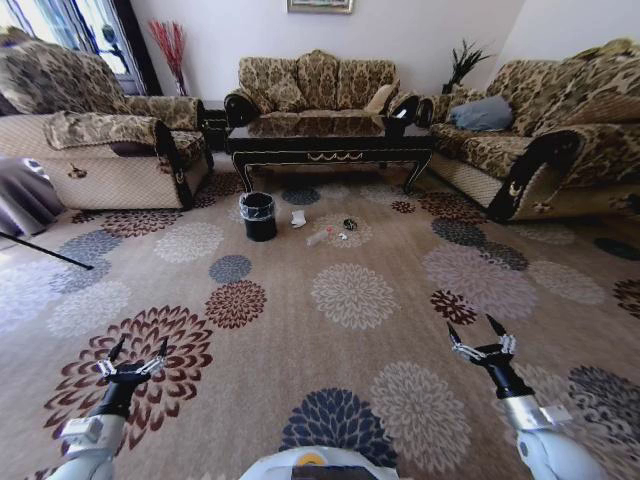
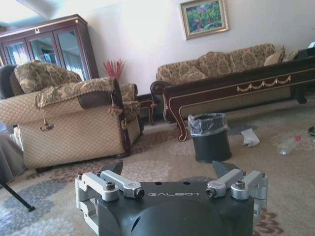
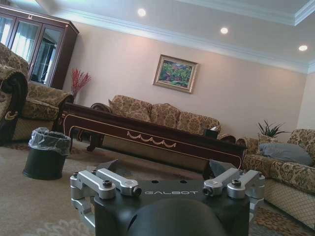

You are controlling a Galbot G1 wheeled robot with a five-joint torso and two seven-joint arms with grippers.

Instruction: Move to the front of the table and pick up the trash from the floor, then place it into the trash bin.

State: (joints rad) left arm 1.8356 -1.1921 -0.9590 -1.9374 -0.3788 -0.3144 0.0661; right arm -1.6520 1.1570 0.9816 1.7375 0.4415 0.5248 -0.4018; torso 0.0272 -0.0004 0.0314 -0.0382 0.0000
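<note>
Head view: robot standing well back on carpet | left gripper point(image 1: 137, 351) lower left and right gripper point(image 1: 481, 331) lower right hanging spread open, empty, readied | trash point(image 1: 318, 237) lying upper centre beside trash bin point(image 1: 259, 216), before table point(image 1: 330, 145).

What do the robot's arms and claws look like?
Each arm is silver-grey near the wrist, then black. The left end effector and right end effector have silver jointed links ending in pointed black fingertips. The dark body behind the fingers has GALBOT printed on it.
</note>
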